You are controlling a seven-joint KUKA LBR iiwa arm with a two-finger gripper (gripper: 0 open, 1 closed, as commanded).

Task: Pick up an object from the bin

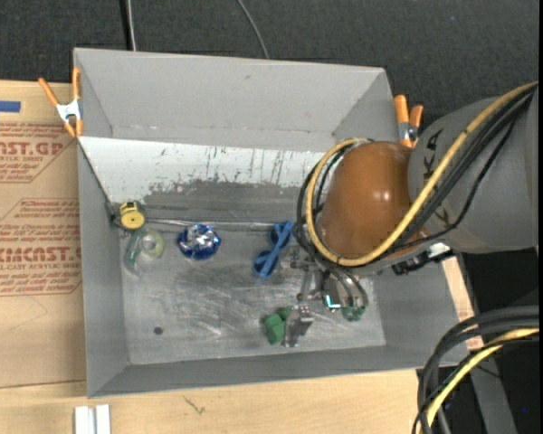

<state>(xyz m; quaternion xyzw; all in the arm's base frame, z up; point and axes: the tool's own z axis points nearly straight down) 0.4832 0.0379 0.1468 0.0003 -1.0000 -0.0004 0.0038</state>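
Note:
My gripper (300, 319) hangs below the arm's orange cover, low over the front right of the bin floor. A small green lumpy object (274, 327) lies right against the gripper's left side, touching or nearly touching it. A blue looped object like a clip or small scissors (272, 250) lies just behind and to the left of the gripper. Another small green bit (354, 312) sits to the right of the gripper, partly hidden under the wrist.
Along the back left of the floor lie a shiny blue ball-like thing (199, 241), a clear plastic piece (145, 247) and a small yellow round object (130, 215). The arm and its cables cover the bin's right side.

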